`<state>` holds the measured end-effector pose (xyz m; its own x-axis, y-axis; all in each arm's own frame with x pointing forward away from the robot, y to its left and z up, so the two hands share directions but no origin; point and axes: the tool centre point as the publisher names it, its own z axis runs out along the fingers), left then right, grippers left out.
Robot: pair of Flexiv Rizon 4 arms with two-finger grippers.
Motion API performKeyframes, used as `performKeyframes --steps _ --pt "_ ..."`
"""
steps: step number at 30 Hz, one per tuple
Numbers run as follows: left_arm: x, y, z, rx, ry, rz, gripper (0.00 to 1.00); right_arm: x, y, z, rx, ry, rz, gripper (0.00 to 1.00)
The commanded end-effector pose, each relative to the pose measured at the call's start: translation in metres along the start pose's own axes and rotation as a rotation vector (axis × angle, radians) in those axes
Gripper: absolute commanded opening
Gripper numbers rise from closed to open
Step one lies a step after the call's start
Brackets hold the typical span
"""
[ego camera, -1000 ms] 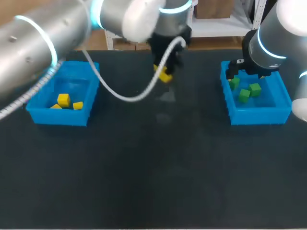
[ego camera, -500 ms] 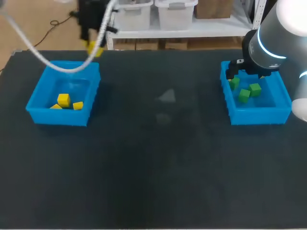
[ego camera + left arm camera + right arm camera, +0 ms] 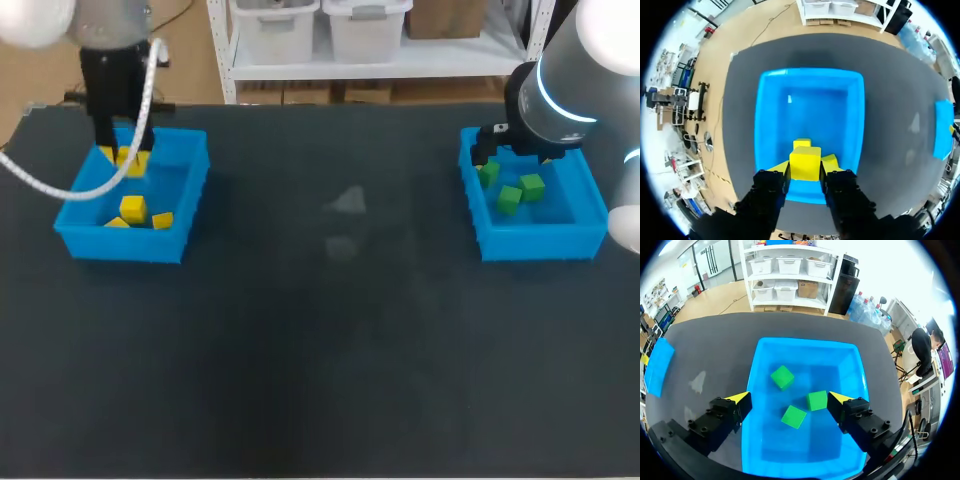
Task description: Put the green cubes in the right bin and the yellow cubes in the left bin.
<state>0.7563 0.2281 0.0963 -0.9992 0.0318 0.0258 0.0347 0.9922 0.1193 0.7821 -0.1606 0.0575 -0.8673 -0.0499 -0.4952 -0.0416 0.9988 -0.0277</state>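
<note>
Gripping: left fingers (image 3: pixel 805 169) closed on a yellow cube (image 3: pixel 805 161), held above the left bin (image 3: pixel 810 82).
Loose yellow cubes (image 3: pixel 133 208): three inside the left bin.
Right fingers (image 3: pixel 788 399): spread apart, empty, over the right bin (image 3: pixel 805 347), across the bench (image 3: pixel 330 330) from the left bin.
Green cubes (image 3: pixel 782 376): three in that right bin.

Black table (image 3: pixel 330 350): left blue bin (image 3: pixel 120 245), right blue bin (image 3: pixel 540 243), well apart.
</note>
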Motion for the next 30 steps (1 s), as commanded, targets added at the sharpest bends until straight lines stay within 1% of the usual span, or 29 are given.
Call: performKeyframes --steps 1,2,3,4,6,7,10,13,15,30 --pt "0.010 0.002 0.007 0.101 -0.332 0.008 0.00 0.002 0.000 0.000 0.003 -0.006 0.002 1.00" --pt "0.010 0.000 0.008 0.140 -0.343 -0.004 0.08 0.002 0.000 0.000 0.003 -0.006 0.002 1.00" --pt "0.009 -0.001 0.007 0.180 -0.345 -0.010 0.35 0.002 0.000 0.000 0.003 -0.006 0.002 1.00" --pt "0.009 -0.002 0.007 0.203 -0.349 -0.015 0.49 0.002 0.000 0.000 0.003 -0.006 0.002 1.00" --pt "0.008 -0.003 0.007 0.186 -0.354 -0.011 0.88 0.002 0.000 0.000 0.003 -0.006 0.002 1.00" --pt "0.008 -0.004 0.007 0.190 -0.360 -0.015 1.00 0.002 0.000 0.000 0.003 -0.006 0.002 1.00" --pt "0.008 -0.006 0.003 0.187 -0.371 -0.008 1.00 0.002 0.000 0.000 0.003 -0.006 0.002 1.00" --pt "0.008 -0.010 -0.003 0.228 -0.389 0.003 1.00 0.002 0.000 0.000 0.003 -0.006 0.002 1.00" --pt "0.008 -0.012 -0.008 0.282 -0.395 -0.003 1.00 0.002 0.000 0.000 0.003 -0.006 0.002 1.00" --pt "0.008 -0.012 -0.008 0.282 -0.395 -0.003 1.00 0.002 0.000 0.000 0.003 -0.006 0.002 1.00"
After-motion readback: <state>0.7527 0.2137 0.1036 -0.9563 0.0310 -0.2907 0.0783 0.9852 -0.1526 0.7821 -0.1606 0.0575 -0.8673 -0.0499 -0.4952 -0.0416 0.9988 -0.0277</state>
